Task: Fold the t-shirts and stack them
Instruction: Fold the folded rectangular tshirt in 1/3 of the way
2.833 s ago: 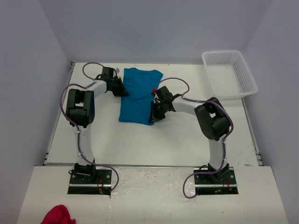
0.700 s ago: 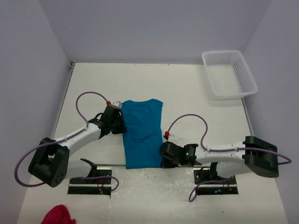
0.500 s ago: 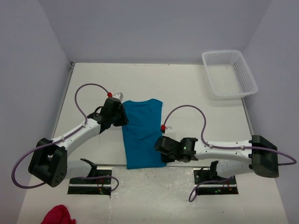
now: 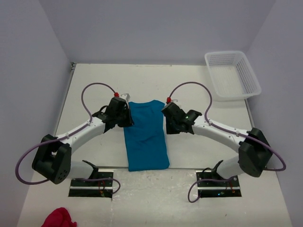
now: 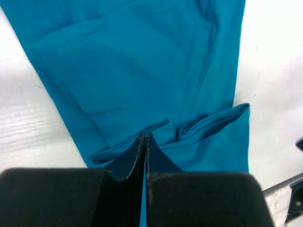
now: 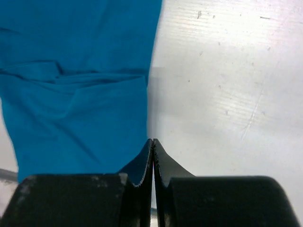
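Note:
The teal-blue t-shirt (image 4: 146, 137) lies flat as a long narrow strip, folded lengthwise, reaching from mid-table to the near edge. My left gripper (image 4: 129, 123) is shut at its upper left edge. In the left wrist view the closed tips (image 5: 144, 136) rest over the fabric (image 5: 142, 71) beside a rolled sleeve fold, and no cloth shows pinched between them. On the other side, my right gripper (image 4: 166, 126) sits shut by the upper right edge. Its tips (image 6: 152, 141) are over bare table just off the shirt's edge (image 6: 75, 94).
A white mesh basket (image 4: 226, 53) stands at the far right corner. A red cloth (image 4: 57, 218) lies on the front ledge at the lower left. Grey walls enclose the table (image 4: 208, 156) on three sides.
The right arm has swung from the shirt's near right corner up to its far right edge. The left gripper shifted toward the near edge. The shirt now lies longer and nearer than in the earliest frame.

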{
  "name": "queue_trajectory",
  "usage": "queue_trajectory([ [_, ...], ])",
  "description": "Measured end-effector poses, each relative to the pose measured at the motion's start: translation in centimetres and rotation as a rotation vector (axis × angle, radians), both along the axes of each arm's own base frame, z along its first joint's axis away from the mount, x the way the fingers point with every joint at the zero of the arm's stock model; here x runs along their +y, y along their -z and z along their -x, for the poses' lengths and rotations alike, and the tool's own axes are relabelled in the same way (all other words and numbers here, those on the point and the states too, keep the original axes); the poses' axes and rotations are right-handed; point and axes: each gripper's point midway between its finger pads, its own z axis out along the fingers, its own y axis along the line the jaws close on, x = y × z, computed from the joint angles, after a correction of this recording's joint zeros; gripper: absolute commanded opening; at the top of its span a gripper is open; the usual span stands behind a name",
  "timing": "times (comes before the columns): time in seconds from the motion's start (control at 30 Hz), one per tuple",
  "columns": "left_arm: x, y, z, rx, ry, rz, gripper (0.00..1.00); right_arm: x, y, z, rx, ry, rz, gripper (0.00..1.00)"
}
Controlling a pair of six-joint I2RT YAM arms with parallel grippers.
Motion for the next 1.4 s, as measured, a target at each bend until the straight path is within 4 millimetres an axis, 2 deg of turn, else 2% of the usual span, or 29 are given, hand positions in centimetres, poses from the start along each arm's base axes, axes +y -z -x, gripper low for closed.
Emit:
queue_trajectory([
  [0.1,0.0,1.0,1.0,0.028,0.012,-0.008,0.0,0.3,2.4,-1.1,0.057,-0.038,0.045,0.0],
  [0.27,-0.2,1.9,2.0,0.058,0.019,-0.009,0.0,2.4,5.3,-1.1,0.132,-0.129,0.049,0.0],
  [0.53,-0.4,2.8,3.4,0.089,0.028,-0.011,0.0,3.9,4.9,-1.6,0.122,-0.176,0.013,0.0],
  [0.87,-0.3,4.2,4.9,0.13,0.031,-0.025,0.0,4.5,7.3,-1.9,0.173,-0.201,0.033,0.0],
  [1.1,-0.1,4.5,4.8,0.134,0.021,-0.039,0.0,4.7,8.0,-2.7,0.192,-0.187,0.029,0.0],
  [1.27,0.6,7.0,5.0,0.197,-0.002,-0.104,0.0,4.5,8.5,-3.0,0.211,-0.175,0.021,0.0],
  [1.4,-0.3,7.0,3.3,0.197,-0.01,-0.119,0.0,4.1,8.5,-3.6,0.213,-0.156,0.013,0.0],
])
